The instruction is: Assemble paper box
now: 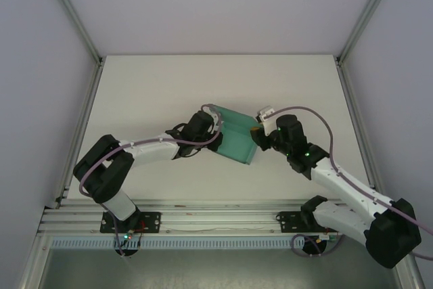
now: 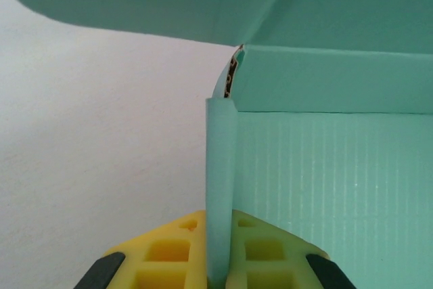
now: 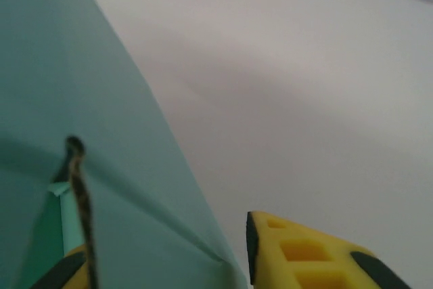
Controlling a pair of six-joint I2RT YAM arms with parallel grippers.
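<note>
White flat tabletop [image 1: 169, 86] spread across the work area; near its middle, between the two black-and-white arms [image 1: 152, 147], teal-green thin card paper box [image 1: 238, 139] (partly folded, one wall upright, ribbed inner face showing). At the box's left side, left gripper [image 1: 208, 121], yellow fingers [image 2: 169, 255] clamped tight on that upright card wall. At the box's right corner, right gripper [image 1: 259, 132], yellow fingers [image 3: 311, 255] standing apart astride a slanting card panel; cannot tell whether actually gripping it or merely around it

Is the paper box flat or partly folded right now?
Partly folded: the paper box has walls standing up from its base.
</note>
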